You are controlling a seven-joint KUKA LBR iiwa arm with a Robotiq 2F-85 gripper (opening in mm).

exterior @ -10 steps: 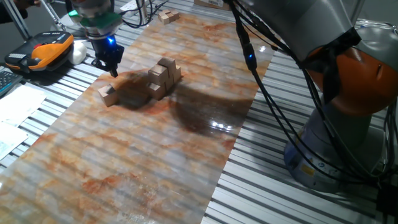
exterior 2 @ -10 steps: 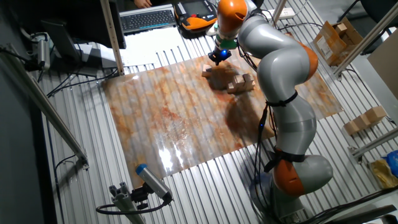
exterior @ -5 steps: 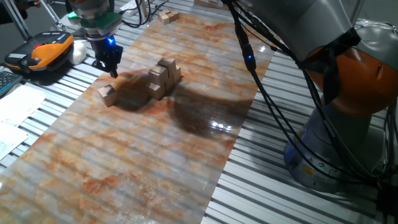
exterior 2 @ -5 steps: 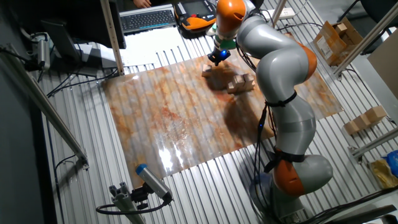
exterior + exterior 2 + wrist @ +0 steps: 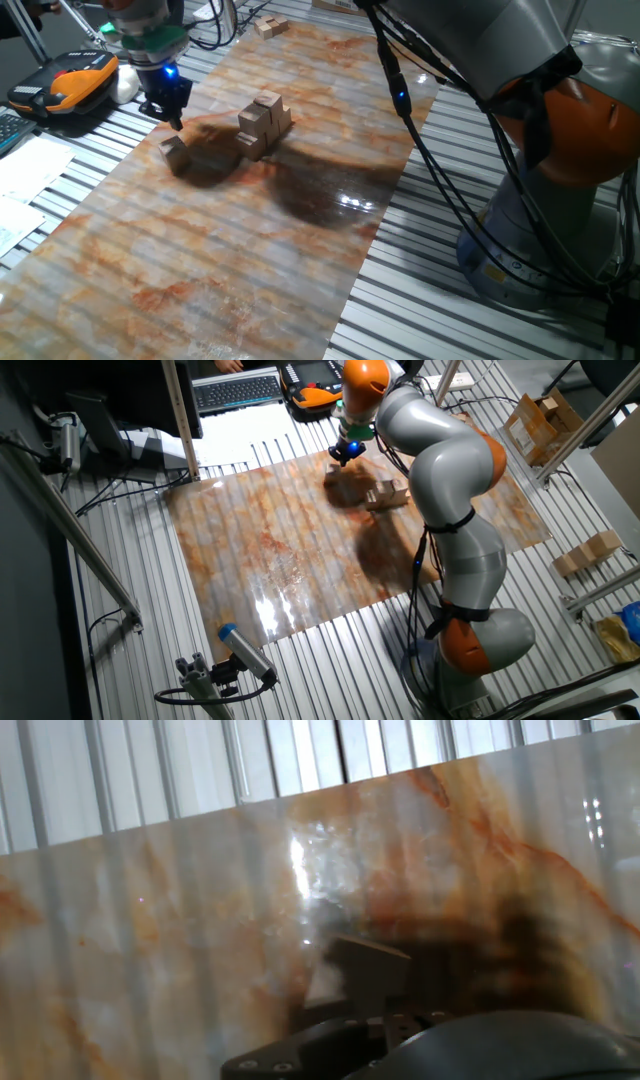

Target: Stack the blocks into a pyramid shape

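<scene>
End effector (image 5: 345,452) above marbled mat (image 5: 280,550)

The arm reached far forward, and its end effector (image 5: 168,108) pointed straight down, hanging in the air with nothing between its fingers.

Gripper (image 5: 172,117) shifted slightly, still above lone block (image 5: 174,153).
</scene>
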